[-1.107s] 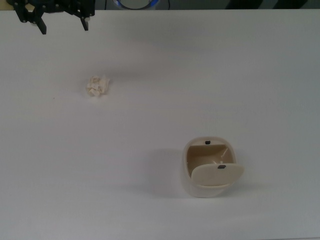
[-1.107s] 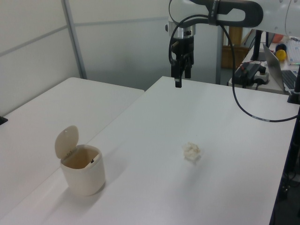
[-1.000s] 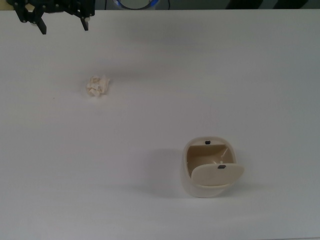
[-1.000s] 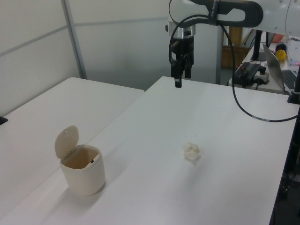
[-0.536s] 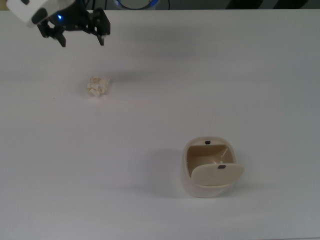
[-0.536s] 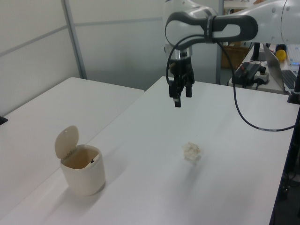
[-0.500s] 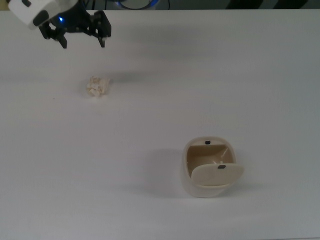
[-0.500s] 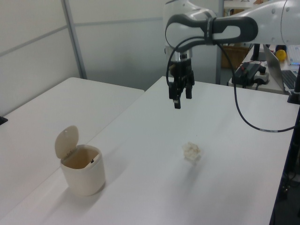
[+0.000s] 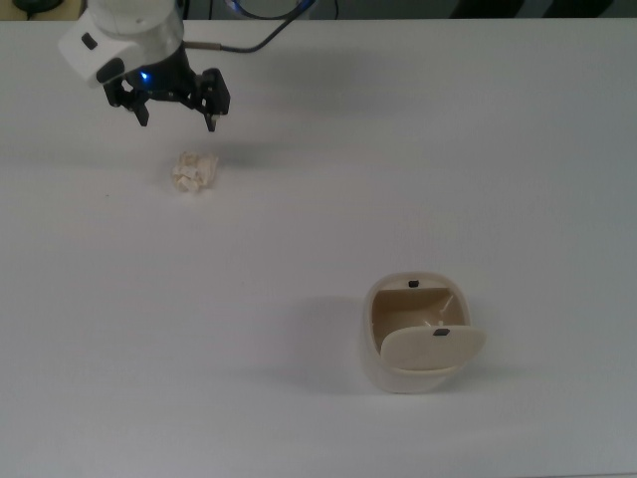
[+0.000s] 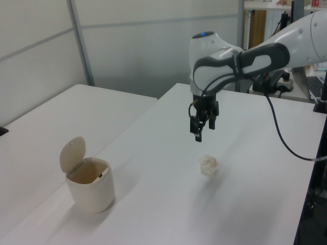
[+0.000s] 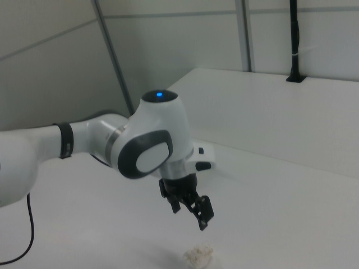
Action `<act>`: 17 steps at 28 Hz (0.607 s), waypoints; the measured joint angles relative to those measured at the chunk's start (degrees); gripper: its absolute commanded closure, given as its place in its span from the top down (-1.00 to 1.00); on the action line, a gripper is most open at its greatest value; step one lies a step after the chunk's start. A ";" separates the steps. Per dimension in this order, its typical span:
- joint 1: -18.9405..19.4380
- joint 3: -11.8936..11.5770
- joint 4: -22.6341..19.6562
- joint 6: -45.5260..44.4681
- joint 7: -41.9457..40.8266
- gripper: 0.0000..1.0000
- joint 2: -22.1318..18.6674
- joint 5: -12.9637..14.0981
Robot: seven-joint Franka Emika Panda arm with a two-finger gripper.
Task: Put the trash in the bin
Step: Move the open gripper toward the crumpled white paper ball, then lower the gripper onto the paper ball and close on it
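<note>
Crumpled off-white paper wad (image 9: pixel 194 171) sits on white table (image 9: pixel 318 239), well apart from cream swing-lid bin (image 9: pixel 418 334). Claw (image 9: pixel 175 111) hovers spread and empty; wad lies just below-right of it in top view.

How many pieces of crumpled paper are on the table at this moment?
1. The paper wad lies on the white table, just below the end effector in the top view, far from the bin. None seems hidden.
</note>
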 measured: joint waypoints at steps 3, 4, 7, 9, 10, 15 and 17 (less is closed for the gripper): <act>0.00 0.02 -3.21 5.36 2.79 1.00 -0.02 -1.31; 0.00 0.03 -4.29 7.15 3.82 1.00 -0.01 -1.74; 0.00 0.25 -7.82 12.37 7.46 1.00 0.02 -4.16; 0.10 0.64 -9.84 15.17 10.29 1.00 0.05 -6.51; 0.25 0.86 -10.78 16.37 11.84 1.00 0.08 -7.64; 1.90 1.35 -13.61 19.37 18.22 1.00 0.47 -11.06; 2.28 1.35 -13.93 20.09 19.54 1.00 0.74 -11.30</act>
